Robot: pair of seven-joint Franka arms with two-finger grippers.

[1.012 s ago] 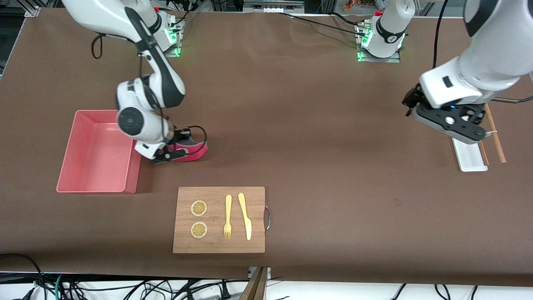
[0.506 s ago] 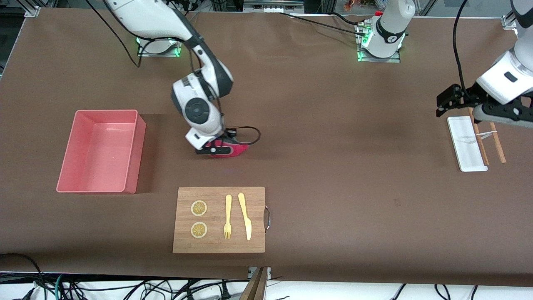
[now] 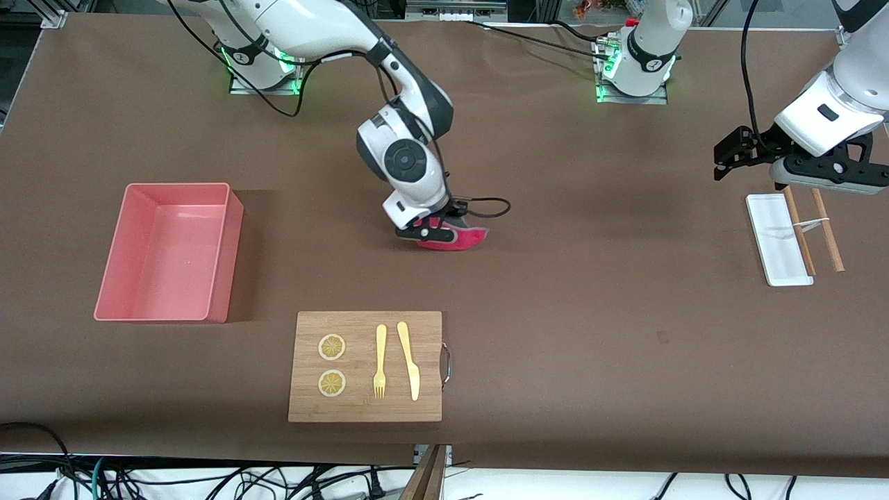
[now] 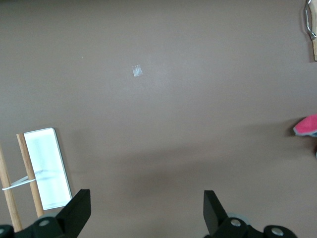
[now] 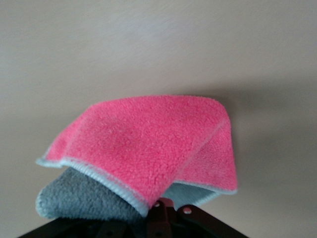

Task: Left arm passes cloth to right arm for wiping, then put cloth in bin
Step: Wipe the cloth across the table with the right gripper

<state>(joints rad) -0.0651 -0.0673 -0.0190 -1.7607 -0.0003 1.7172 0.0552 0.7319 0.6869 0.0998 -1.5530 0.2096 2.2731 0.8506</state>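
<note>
My right jaws (image 3: 432, 233) are clenched on the cloth (image 3: 455, 238) and hold it above the counter (image 3: 590, 292). A second ago they held it just beside the bin (image 3: 167, 251); half a second ago they were about midway; now they are out in the middle of the counter, well apart from the bin and farther from the front camera than the board (image 3: 366, 366). So I judge I am in a sweep that runs from the bin toward my left arm's end. The handover looks done, and dropping the cloth in the bin is not yet done, since the bin stands empty.

My left jaws (image 3: 729, 158) hang released above the counter beside the tray (image 3: 778, 239), with nothing between them. That arm has shifted above the tray over the last second and now waits.

In my right wrist view the cloth (image 5: 148, 148) is folded over on itself: a fluffy crimson-pink face on top with a pale stitched edge, and the grey backing peeking out at one corner beneath. It looks soft and limp, and is held above the counter. Its pink edge (image 4: 307, 125) also shows in my left wrist view.
</note>
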